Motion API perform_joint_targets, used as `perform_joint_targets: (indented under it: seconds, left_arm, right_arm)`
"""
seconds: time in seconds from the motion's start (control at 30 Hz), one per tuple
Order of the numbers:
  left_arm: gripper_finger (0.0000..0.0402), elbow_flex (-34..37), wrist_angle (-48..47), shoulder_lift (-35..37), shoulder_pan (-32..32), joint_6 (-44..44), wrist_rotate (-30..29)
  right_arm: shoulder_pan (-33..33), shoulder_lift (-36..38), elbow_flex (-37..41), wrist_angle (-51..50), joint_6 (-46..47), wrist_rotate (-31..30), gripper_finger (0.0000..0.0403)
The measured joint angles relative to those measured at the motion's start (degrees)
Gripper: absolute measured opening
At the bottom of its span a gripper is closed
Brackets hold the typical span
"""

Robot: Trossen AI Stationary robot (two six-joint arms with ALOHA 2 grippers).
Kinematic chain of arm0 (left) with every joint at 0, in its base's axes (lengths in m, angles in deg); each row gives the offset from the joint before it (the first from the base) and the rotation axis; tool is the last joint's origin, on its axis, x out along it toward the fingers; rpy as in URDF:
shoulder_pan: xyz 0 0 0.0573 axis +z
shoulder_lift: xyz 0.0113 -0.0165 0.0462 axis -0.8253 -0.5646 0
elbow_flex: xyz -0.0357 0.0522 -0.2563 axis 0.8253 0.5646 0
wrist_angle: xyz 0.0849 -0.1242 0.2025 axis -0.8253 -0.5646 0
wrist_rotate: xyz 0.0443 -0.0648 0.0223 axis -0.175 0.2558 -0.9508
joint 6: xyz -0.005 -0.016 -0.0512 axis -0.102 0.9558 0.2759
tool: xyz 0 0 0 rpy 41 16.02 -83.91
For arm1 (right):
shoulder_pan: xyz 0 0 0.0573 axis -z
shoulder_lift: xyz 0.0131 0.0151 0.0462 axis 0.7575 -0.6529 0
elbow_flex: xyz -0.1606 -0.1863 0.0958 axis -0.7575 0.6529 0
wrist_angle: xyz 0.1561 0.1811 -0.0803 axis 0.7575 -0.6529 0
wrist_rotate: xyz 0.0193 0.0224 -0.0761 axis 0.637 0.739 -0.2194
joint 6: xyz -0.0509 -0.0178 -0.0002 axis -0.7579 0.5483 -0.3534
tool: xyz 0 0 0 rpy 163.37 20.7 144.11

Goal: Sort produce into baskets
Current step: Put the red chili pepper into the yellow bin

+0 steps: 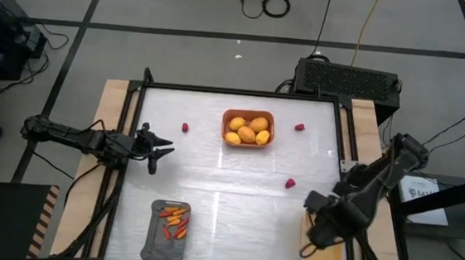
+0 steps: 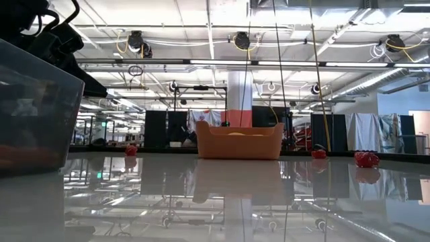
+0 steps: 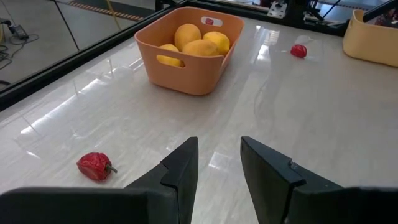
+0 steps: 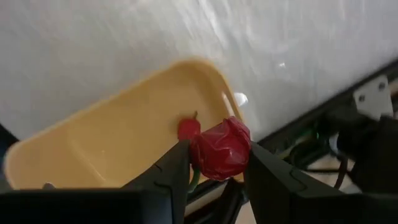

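Right gripper (image 4: 214,163), lower right of the overhead frame, clamps a red pepper (image 4: 222,149) directly over the pale yellow basket (image 4: 112,140); left gripper (image 3: 219,163) part-open, empty.

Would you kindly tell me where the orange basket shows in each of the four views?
High view: the orange basket sits at the table's far middle, holding lemons.
Low view: centre, at the far edge.
Left wrist view: upper middle, ahead of the left gripper.
Right wrist view: not in it.
Shared landmark: the lemons inside it.
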Motion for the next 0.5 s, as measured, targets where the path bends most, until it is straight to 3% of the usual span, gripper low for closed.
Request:
perform_joint_targets:
  seconds: [0.23,0.5]
  left_arm:
    - [0.0127,0.0,0.0,0.0,0.0,0.0,0.0]
    - [0.0127,0.0,0.0,0.0,0.0,0.0,0.0]
  right_arm:
    - [-4.2,0.3,2.8,1.6,7.1,3.1,0.0129]
    - [-6.6,0.3,3.2,3.8,12.9,6.0,0.0174]
